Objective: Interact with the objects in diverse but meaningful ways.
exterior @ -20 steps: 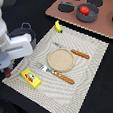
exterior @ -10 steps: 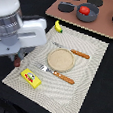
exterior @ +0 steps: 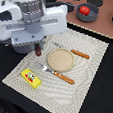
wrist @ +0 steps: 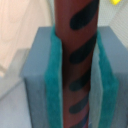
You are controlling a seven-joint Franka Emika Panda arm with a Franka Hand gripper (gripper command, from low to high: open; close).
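Exterior view high above mat (exterior: 86, 71), wrist view close on pincer (wrist: 75, 65)

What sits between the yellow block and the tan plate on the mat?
In the exterior view, a fork with an orange handle lies between the yellow block and the tan plate, alongside the plate's edge on the striped mat.

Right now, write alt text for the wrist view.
A reddish-brown toy sausage with dark diagonal stripes stands clamped upright between the end effector's teal-padded fingers, filling the frame. Pale striped cloth shows blurred behind.
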